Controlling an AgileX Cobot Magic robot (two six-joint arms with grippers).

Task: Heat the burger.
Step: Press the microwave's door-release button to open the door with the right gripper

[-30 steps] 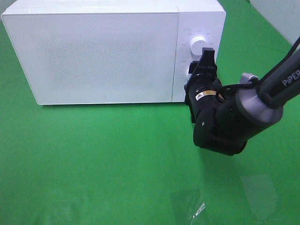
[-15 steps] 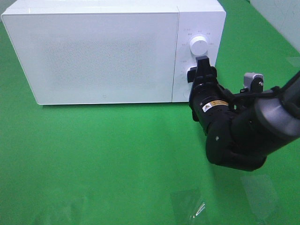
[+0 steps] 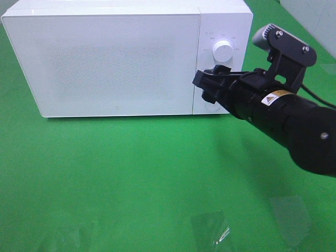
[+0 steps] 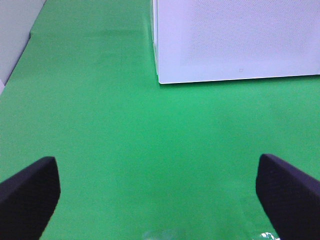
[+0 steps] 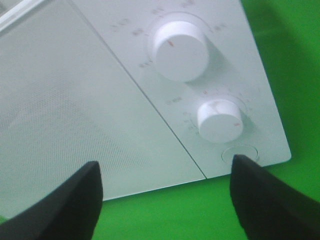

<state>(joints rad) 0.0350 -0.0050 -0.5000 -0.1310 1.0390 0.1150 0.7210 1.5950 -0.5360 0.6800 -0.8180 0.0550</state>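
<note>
Since the boxy white microwave (image 3: 105,58) has its door shut and the burger shows in none of the 3 views, it is probably inside, though that cannot be confirmed. Loading seems done and setting the controls is left: the right tool (image 3: 206,88) hangs spread and empty just before the small white lower dial (image 5: 219,120), while the left tool (image 4: 156,161) hovers released over the green worktop (image 3: 131,168).

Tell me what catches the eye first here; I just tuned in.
The big white microwave stands at the back of the green table, door shut. The right gripper hangs just before its lower knob, fingers apart and empty. The left gripper is open over the table.
</note>
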